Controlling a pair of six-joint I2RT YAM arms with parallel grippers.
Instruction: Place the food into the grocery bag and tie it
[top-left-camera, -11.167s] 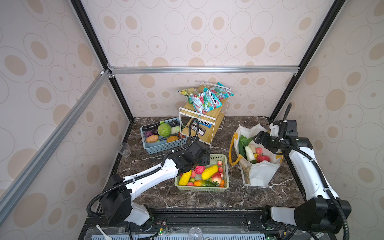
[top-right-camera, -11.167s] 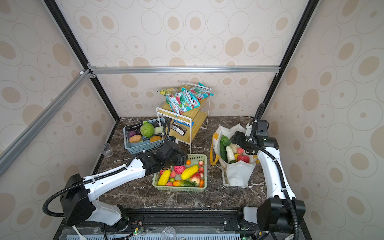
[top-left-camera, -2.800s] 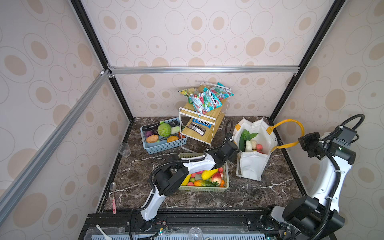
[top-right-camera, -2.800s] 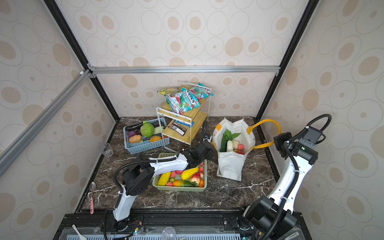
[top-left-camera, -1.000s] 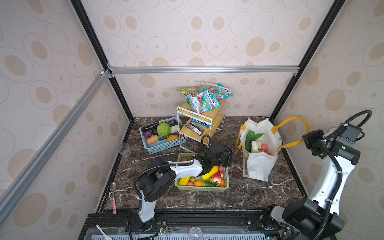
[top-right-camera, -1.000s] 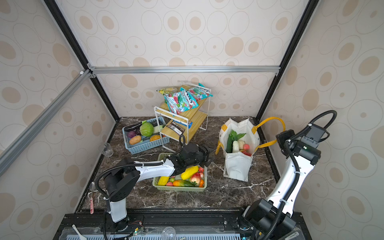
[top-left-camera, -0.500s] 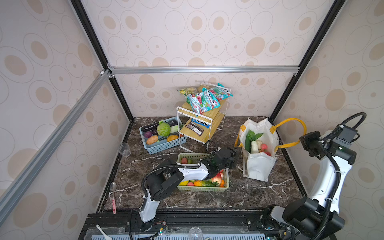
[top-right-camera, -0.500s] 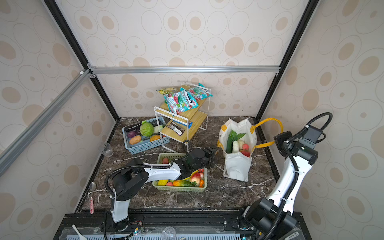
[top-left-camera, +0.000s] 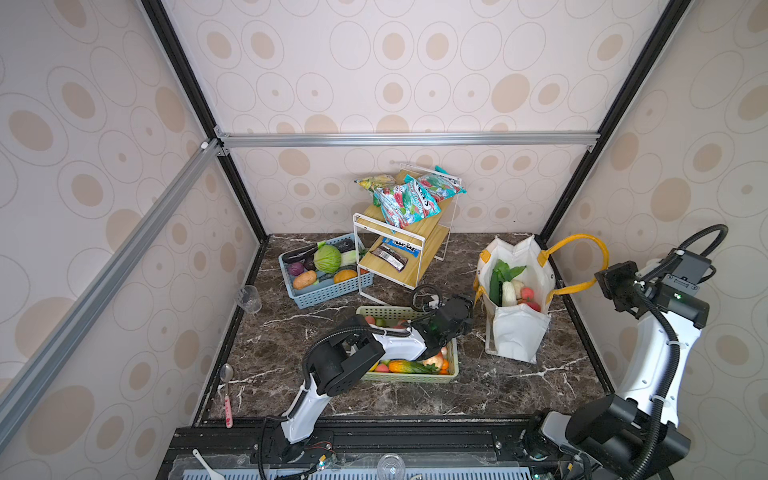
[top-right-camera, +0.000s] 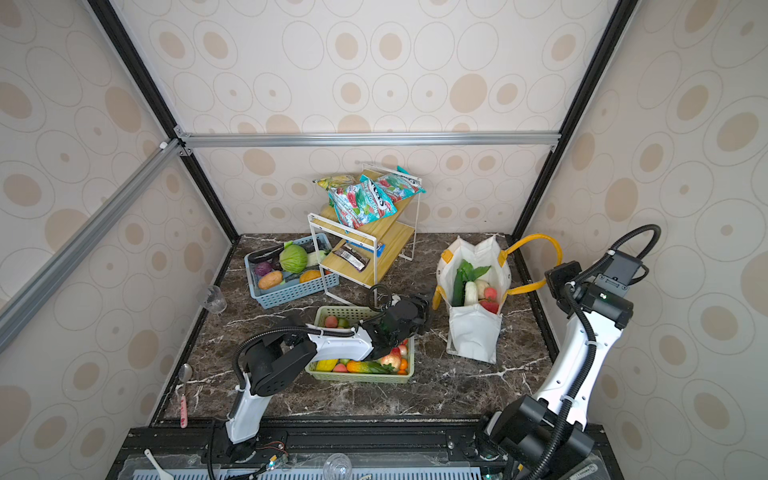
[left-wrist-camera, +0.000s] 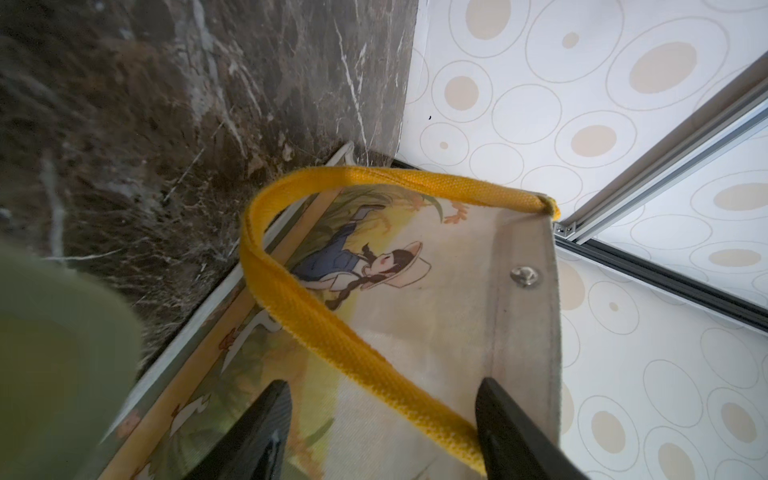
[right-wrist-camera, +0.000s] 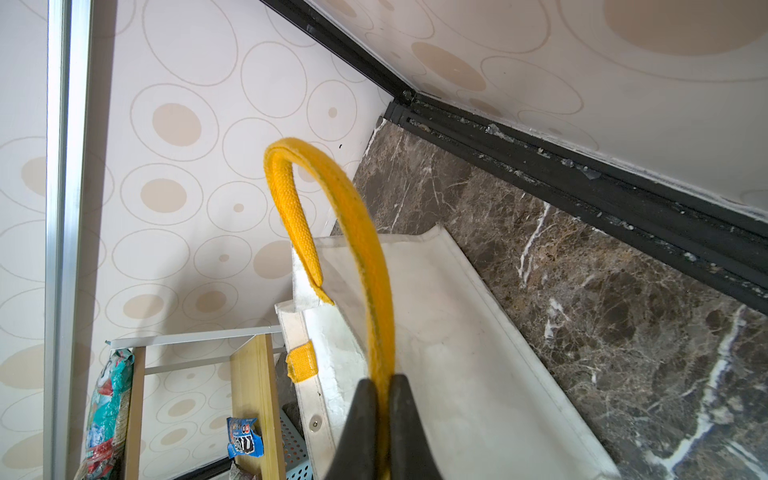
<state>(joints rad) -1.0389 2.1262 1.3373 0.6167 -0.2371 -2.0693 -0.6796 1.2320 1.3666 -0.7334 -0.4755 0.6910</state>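
1. Starting at the right gripper (right-wrist-camera: 382, 380): clamped tight on the right strap (right-wrist-camera: 370, 266), holding it up and out to the side, away from the bag (top-left-camera: 515, 336).
2. Over to the left gripper (left-wrist-camera: 382, 386): spread wide, straddling the left strap (left-wrist-camera: 316, 332) without pinching it, right up against the printed side of the bag.
3. Placing the bag: upright on the table (top-left-camera: 291, 332), toward its right back part, mouth open.
4. Reads like the start of the tying step. Seeing a fair bit of food (top-left-camera: 509, 289) in the bag already, with more left in the green basket (top-left-camera: 409, 378) under the left arm, so can't call the loading done.
5. Biggest worry: closing too shallow and missing the left strap. Floppy thing, lying close along the fabric, so easy to pinch bag cloth instead or come away with nothing.
6. Next worry: pulling harder on the right strap with nothing gripping the other side. Could tip or drag the soft bag and dump the food.
7. Also worth watching the left arm's sweep: hanging low over the green basket, with the rack (top-left-camera: 399, 249) just behind. Could bump either on the way up.
8. Crossing the straps for the knot could tangle the two arms, or slip the strap out of a shut pinch.
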